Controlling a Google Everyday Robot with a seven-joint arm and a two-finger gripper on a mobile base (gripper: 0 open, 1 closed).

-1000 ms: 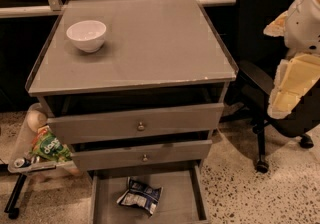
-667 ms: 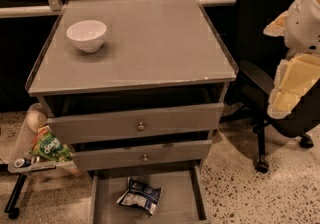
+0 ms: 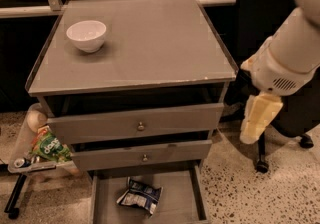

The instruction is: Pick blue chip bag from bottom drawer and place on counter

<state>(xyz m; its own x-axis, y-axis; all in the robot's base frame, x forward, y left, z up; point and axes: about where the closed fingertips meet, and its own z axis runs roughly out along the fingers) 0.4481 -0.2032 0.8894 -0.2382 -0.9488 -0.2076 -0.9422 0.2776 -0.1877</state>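
The blue chip bag (image 3: 139, 196) lies crumpled on the grey floor of the open bottom drawer (image 3: 182, 198), left of the middle. The counter (image 3: 150, 43) is the flat grey top of the drawer cabinet. My gripper (image 3: 256, 120) hangs pale yellow from the white arm (image 3: 292, 53) at the right, beside the cabinet at the height of the upper drawers. It is well above and to the right of the bag and holds nothing that I can see.
A white bowl (image 3: 86, 35) stands on the counter's back left. Two knobbed drawers (image 3: 141, 126) sit slightly open above the bottom one. A green snack bag (image 3: 49, 148) lies on a stand at the left. A black office chair (image 3: 272, 28) stands at the right behind the arm.
My arm and gripper have moved left and down, closer to the cabinet's right side. The bag and the bowl have not moved.
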